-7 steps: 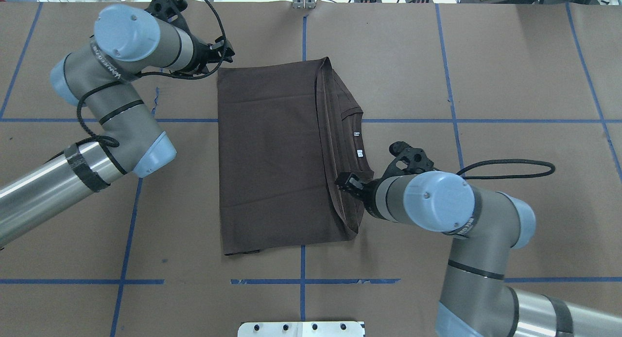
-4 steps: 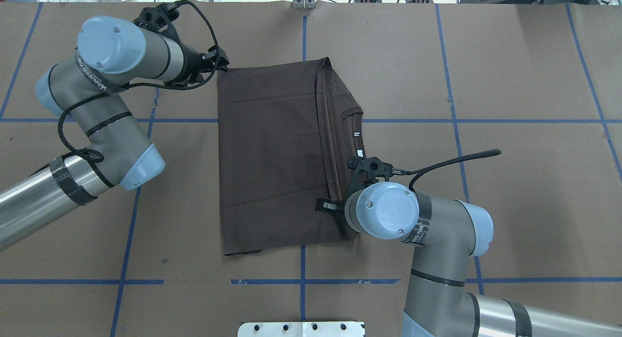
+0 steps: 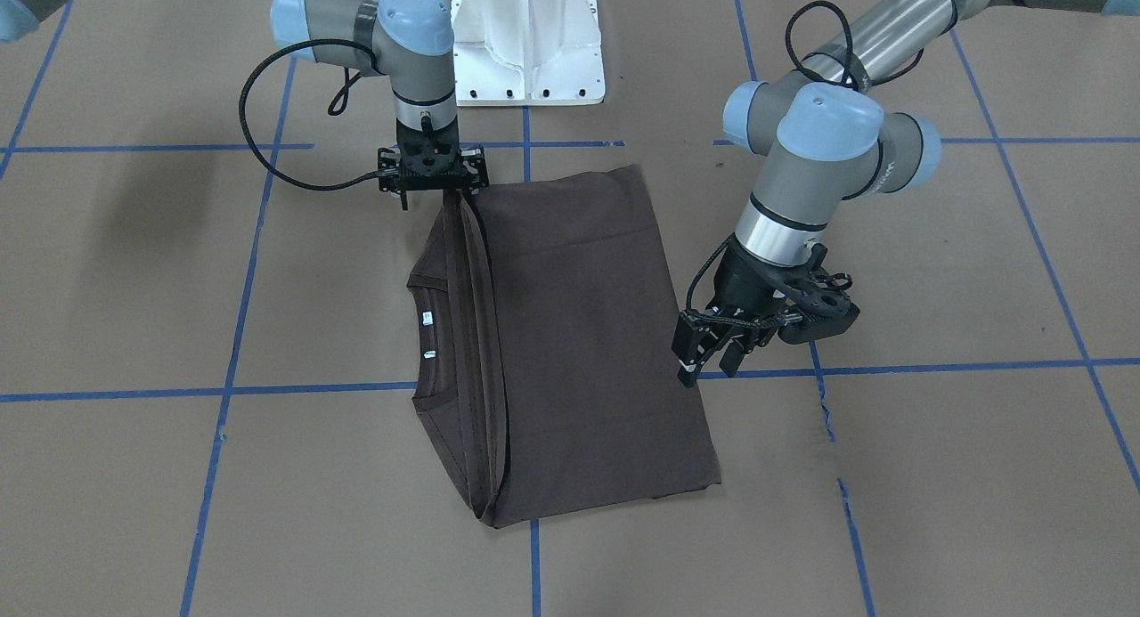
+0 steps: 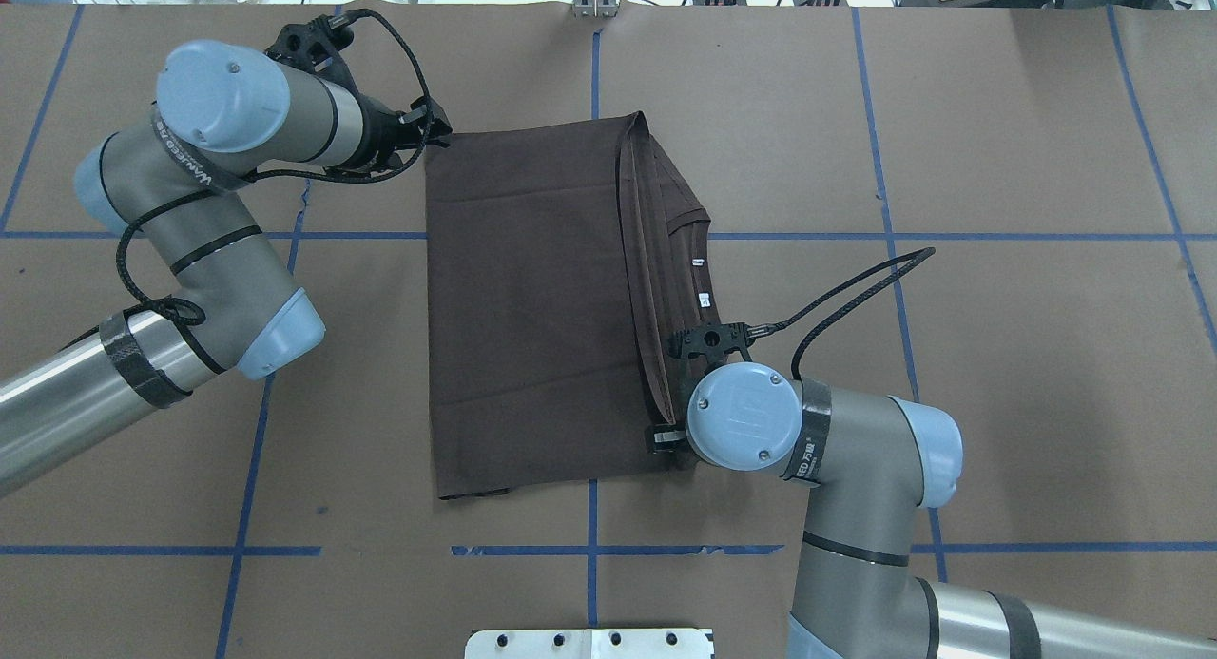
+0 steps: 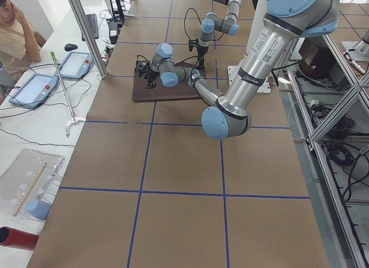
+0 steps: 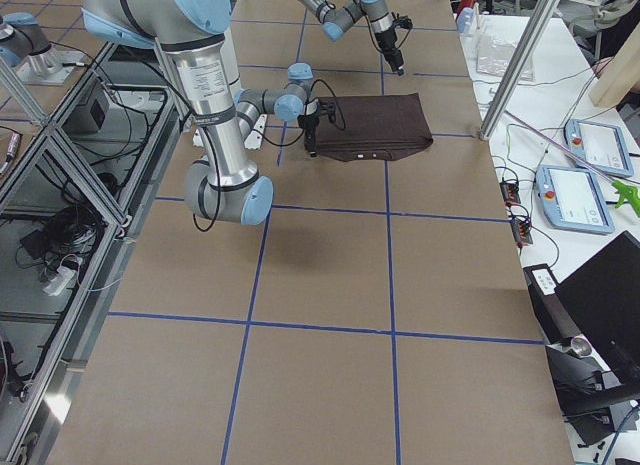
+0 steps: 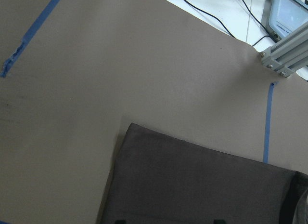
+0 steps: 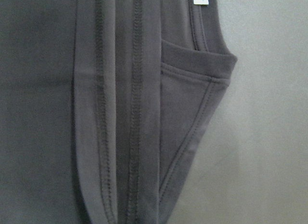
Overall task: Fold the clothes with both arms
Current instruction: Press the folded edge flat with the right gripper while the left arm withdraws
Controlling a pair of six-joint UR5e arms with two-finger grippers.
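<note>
My right gripper (image 3: 459, 194) has turned from a sideways reach to point straight down at the near right corner of the shirt (image 4: 523, 307) (the jaws are open, not gripping yet). My left gripper (image 3: 708, 357) has crept toward the far left corner, part open, empty. The shirt lies folded mid-table (image 4: 998, 355). I judge we are lining up the next fold.
</note>
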